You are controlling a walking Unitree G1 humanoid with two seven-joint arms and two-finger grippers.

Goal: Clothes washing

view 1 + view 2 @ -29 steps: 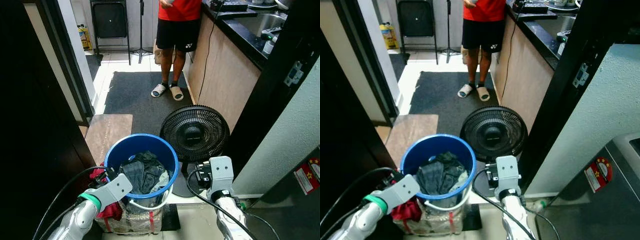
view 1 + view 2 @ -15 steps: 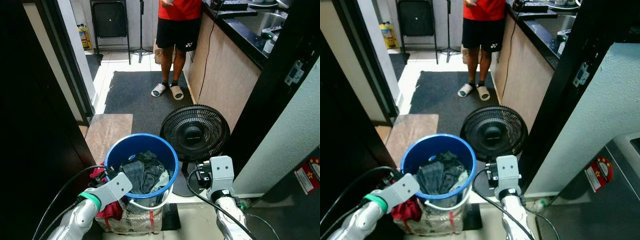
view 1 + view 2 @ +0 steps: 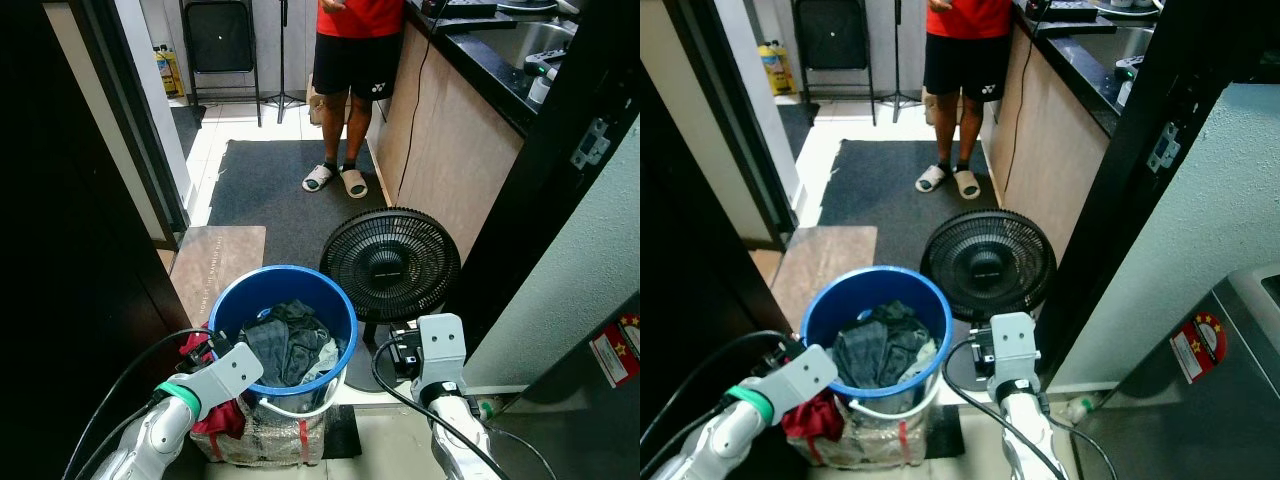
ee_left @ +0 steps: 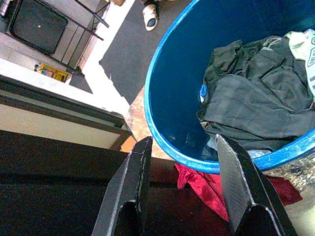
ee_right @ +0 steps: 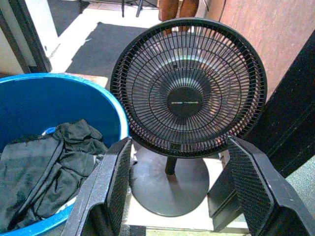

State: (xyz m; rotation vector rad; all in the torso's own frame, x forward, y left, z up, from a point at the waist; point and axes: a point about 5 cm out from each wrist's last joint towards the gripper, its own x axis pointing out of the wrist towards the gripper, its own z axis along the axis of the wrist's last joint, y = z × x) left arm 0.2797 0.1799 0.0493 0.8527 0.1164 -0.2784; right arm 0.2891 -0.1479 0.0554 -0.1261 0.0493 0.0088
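A blue bucket (image 3: 286,271) stands on a wrapped box just ahead, holding a heap of dark clothes (image 3: 290,340) with a bit of white. A red cloth (image 3: 222,418) hangs outside the bucket's near left wall. My left gripper (image 4: 183,142) is open at the bucket's near left rim (image 4: 162,73), with the red cloth (image 4: 206,184) below its fingers. My right gripper (image 5: 180,142) is open and holds nothing. It hovers low to the right of the bucket (image 5: 29,98) and points at the fan (image 5: 186,88).
A black floor fan (image 3: 390,265) stands right of the bucket. A person (image 3: 352,60) in a red shirt stands on the dark mat (image 3: 265,190) by the counter (image 3: 470,140). A dark door (image 3: 60,260) is on the left, a grey appliance (image 3: 1225,385) at the lower right.
The camera has shifted slightly. Both arms and the bucket stay where they were.
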